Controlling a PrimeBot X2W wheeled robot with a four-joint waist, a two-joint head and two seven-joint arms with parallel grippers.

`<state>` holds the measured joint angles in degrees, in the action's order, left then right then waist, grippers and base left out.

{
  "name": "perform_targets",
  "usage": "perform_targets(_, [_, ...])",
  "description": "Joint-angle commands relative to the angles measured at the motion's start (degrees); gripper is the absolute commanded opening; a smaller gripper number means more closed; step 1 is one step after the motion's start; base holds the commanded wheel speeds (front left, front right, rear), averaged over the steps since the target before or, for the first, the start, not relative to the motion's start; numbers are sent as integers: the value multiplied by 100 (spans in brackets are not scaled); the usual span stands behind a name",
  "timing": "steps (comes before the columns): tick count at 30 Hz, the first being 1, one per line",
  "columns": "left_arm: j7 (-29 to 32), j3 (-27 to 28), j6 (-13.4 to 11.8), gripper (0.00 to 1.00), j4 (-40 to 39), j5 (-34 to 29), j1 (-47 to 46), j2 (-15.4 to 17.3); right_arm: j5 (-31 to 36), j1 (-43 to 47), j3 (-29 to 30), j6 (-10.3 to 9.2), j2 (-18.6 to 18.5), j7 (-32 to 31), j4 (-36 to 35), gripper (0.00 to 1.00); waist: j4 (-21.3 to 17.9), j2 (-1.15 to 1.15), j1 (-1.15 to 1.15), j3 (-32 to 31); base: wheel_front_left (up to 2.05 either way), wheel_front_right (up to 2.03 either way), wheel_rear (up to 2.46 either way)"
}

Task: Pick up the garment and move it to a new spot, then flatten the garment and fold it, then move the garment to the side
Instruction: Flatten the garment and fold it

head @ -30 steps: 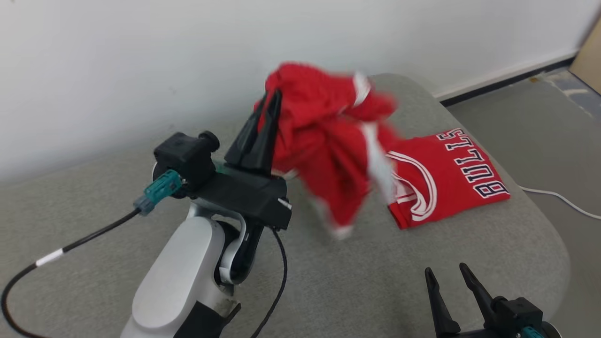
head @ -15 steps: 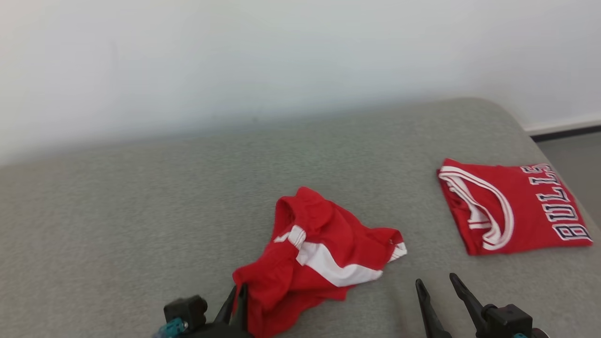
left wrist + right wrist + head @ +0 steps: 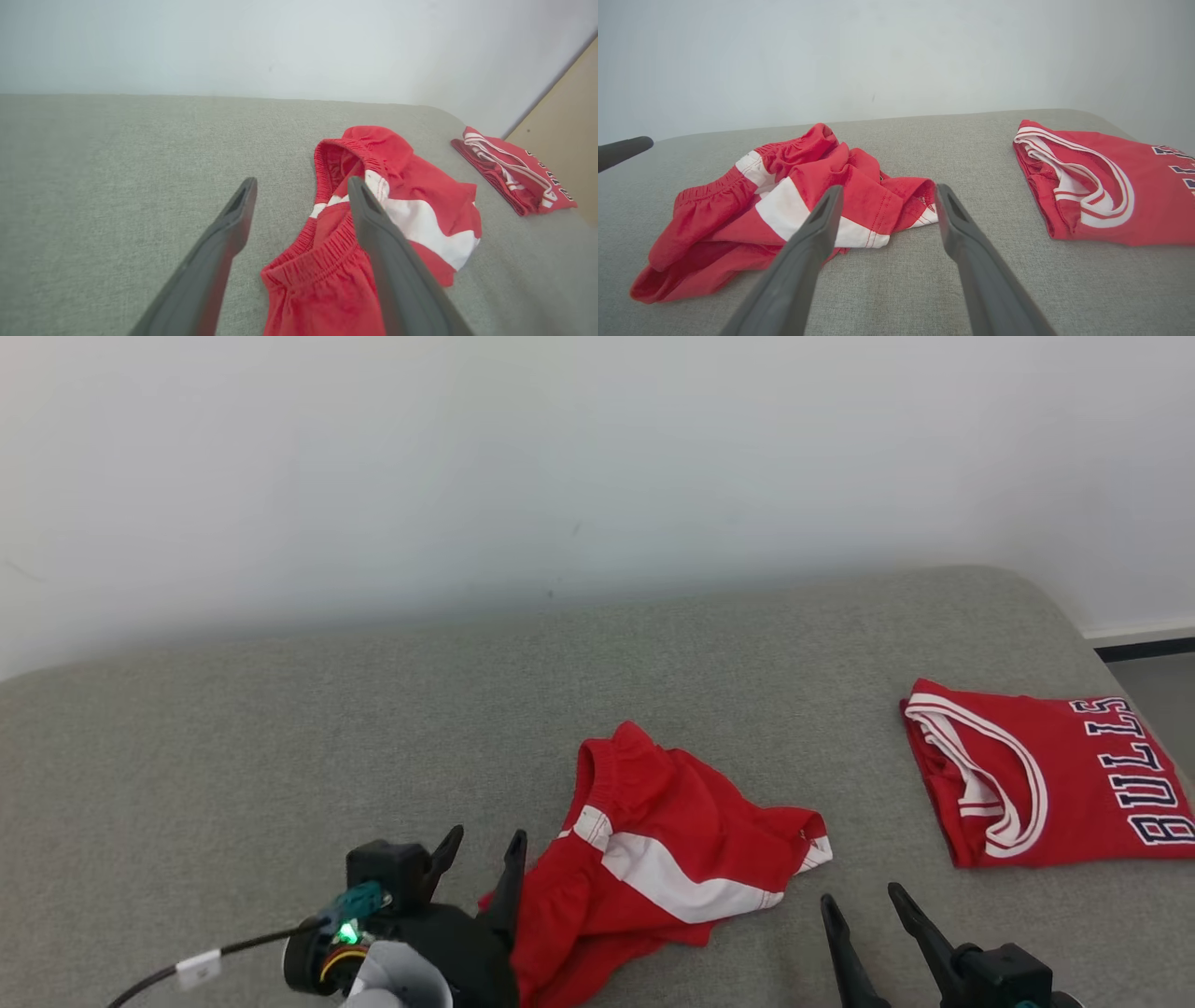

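The garment [image 3: 672, 840] is a pair of red shorts with a white stripe, lying crumpled on the grey padded surface [image 3: 373, 737]. My left gripper [image 3: 485, 859] stands open at the garment's left edge with nothing between its fingers. In the left wrist view the garment's [image 3: 420, 186] elastic waistband lies just under and right of the open left gripper [image 3: 301, 186]. My right gripper [image 3: 859, 901] is open, low at the right, just clear of the garment's right corner. From the right wrist, the garment [image 3: 738, 219] spreads ahead and to the left of the right gripper [image 3: 888, 191].
A folded red "BULLS" jersey [image 3: 1055, 775] lies near the surface's right edge, also visible as the jersey [image 3: 1092, 186] and the jersey [image 3: 514, 172]. A white wall [image 3: 560, 448] runs behind. Floor [image 3: 1158, 672] shows past the right edge. A black cable [image 3: 187, 971] trails from my left wrist.
My left gripper lowered the garment from mid-air onto the surface, then opened and let it go. The head camera has shifted. The right gripper stays open.
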<state>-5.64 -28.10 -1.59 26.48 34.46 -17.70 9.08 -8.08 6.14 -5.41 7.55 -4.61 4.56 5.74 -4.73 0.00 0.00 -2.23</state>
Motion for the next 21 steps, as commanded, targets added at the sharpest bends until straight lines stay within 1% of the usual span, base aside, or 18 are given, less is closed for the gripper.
perform_targets(1, [132,-73,33,100,-1,-80,-131,23,-46,2,-23,-13,17,12,-12,100,-212,0,0,63,0,0,0])
perform_targets(3, [402,-223,82,100,80,-122,-314,-23,-39,-37,-14,-13,14,20,-18,100,-374,0,0,112,0,0,0])
perform_targets(9, [976,-412,213,100,541,-131,-803,-67,-51,-98,18,-13,8,60,5,100,-843,0,0,301,0,0,0])
perform_targets(15, [1322,-493,167,100,1005,-165,-1157,-73,-47,-139,36,-13,30,111,40,100,-1093,0,0,417,0,0,0])
perform_targets(16, [1340,-488,145,91,1058,-152,-1187,-84,-51,-139,37,-13,30,124,51,100,-1104,0,0,424,0,0,0])
perform_targets(17, [1342,-490,140,69,1099,-153,-1206,-87,-54,-138,38,-13,33,139,62,100,-1112,0,0,431,0,0,0])
perform_targets(18, [1336,-496,150,38,1139,-146,-1201,-86,-57,-138,42,-13,34,151,70,100,-1115,0,0,434,0,0,0])
perform_targets(20, [1285,-496,171,2,1186,-123,-1207,-88,-58,-129,70,-13,35,160,82,100,-1100,0,0,432,0,0,0])
perform_targets(21, [1253,-495,199,0,1193,-107,-1210,-100,-53,-121,87,-13,35,156,90,100,-1081,0,0,426,0,0,0])
